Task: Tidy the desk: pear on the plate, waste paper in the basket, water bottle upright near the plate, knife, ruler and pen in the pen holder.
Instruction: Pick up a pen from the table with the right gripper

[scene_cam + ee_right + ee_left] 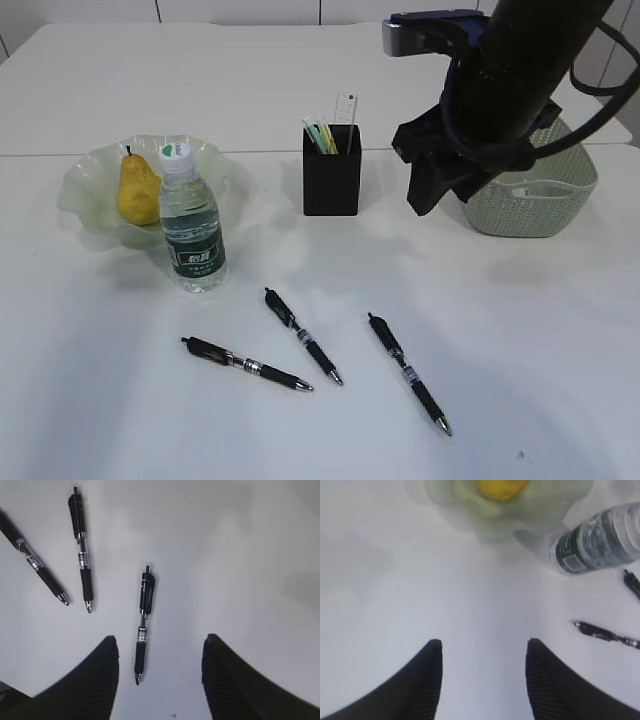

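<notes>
Three pens loose on desk (480, 350), both grippers empty.
Left gripper (484, 647) and right gripper (160, 645) jaws apart; pear (136, 188) on plate (85, 185), water bottle (190, 222) upright.

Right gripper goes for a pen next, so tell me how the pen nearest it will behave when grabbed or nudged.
The right pen looks round-barrelled and lies flat on the smooth desk, so a sideways nudge would probably roll it. Its pocket clip may stop the roll early. It looks slim, stiff and light; the ribbed dark grip section is likely less slippery than the shiny barrel. The open right gripper hovers above it.
</notes>
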